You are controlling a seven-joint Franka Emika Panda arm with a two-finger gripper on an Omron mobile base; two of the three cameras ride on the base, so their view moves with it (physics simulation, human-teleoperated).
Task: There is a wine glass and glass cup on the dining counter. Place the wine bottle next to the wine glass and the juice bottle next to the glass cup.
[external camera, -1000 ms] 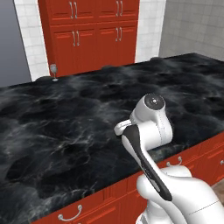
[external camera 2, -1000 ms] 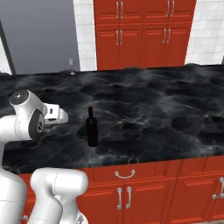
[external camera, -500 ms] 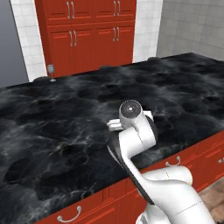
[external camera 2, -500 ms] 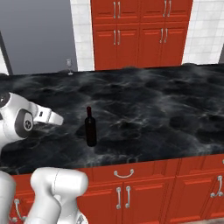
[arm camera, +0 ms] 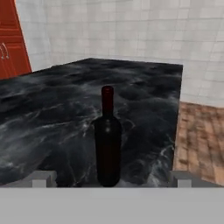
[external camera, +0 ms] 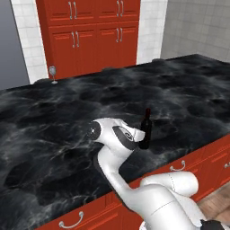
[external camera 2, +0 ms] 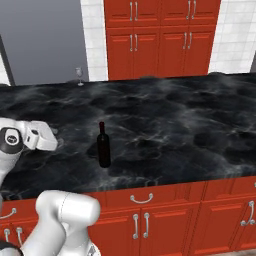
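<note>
The slim, nearly black wine bottle [arm camera: 107,138] (upright on the glossy black stone counter [external camera 2: 175,120]) is being faced by the spread-apart, empty two-finger gripper [arm camera: 109,178].

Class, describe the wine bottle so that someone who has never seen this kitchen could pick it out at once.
Start at the dining counter, the long black stone top with white veining over red cabinet fronts. Near its front edge the wine bottle stands upright, alone. It is slim, nearly black, with a narrow neck and dark red top, unlike the small clear wine glass at the far edge.
</note>
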